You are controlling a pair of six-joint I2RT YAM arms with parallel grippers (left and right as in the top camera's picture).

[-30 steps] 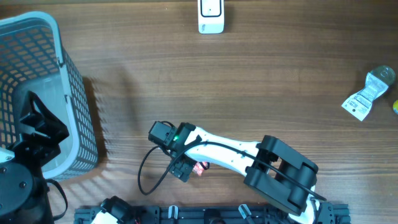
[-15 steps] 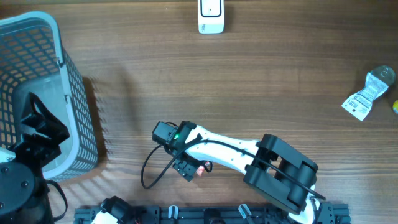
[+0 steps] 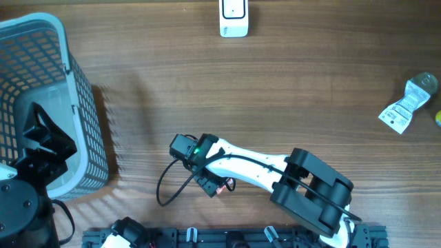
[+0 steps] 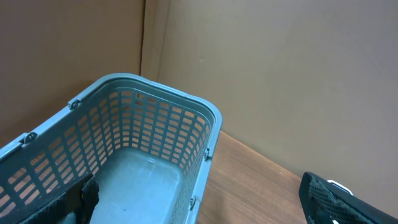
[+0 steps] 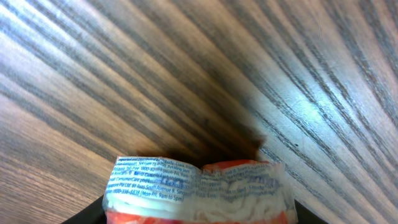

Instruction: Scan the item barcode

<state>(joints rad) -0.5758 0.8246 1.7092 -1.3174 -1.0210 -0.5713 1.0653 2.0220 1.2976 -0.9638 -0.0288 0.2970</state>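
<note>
**Left edge of the wooden tabletop [image 3: 310, 83]:** a pale blue perforated plastic basket [image 3: 86, 110]. The left tool [image 3: 47, 138] hangs over it, fingers wide apart, clear of the work.

**Front edge, centre:** the right tool [image 3: 213, 187] straddles the red-and-white crinkled packet [image 5: 199, 186], presumably to carry it to the white scanner [image 3: 233, 18] at the rear edge. It is clamped on the packet.
</note>
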